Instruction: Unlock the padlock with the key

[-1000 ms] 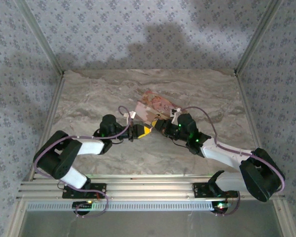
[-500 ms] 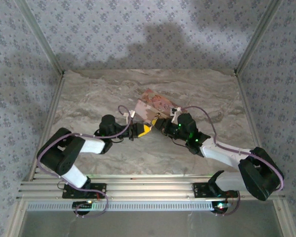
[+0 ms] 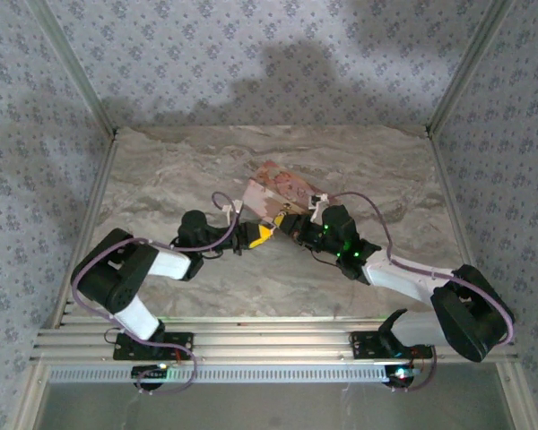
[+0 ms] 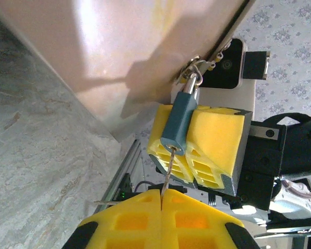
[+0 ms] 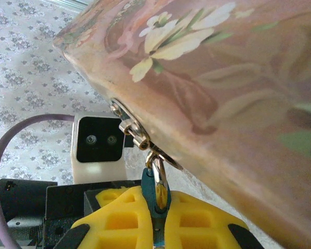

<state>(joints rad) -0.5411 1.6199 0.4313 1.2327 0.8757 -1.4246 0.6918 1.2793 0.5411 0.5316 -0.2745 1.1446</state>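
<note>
**Key at the padlock, both held beside the box's corner**

The pink flowered box (image 5: 238,78) lies shut on the marble table (image 3: 161,179); what it holds cannot be told. A small metal ring sits at the corner of the box that faces the arms. The blue padlock (image 4: 179,120) hangs from that ring, with its shackle (image 5: 158,174) passed through it.

The right gripper (image 5: 156,205) is clamped on the padlock's body just off the box's corner, one yellow finger on each side. Facing it, farther from the box, the left gripper (image 4: 160,196) has its yellow fingers pressed together on the key (image 4: 167,171). This thin metal sliver juts out from between the fingertips and meets the end of the padlock that points away from the box. How deep it sits in the lock cannot be told.
</note>
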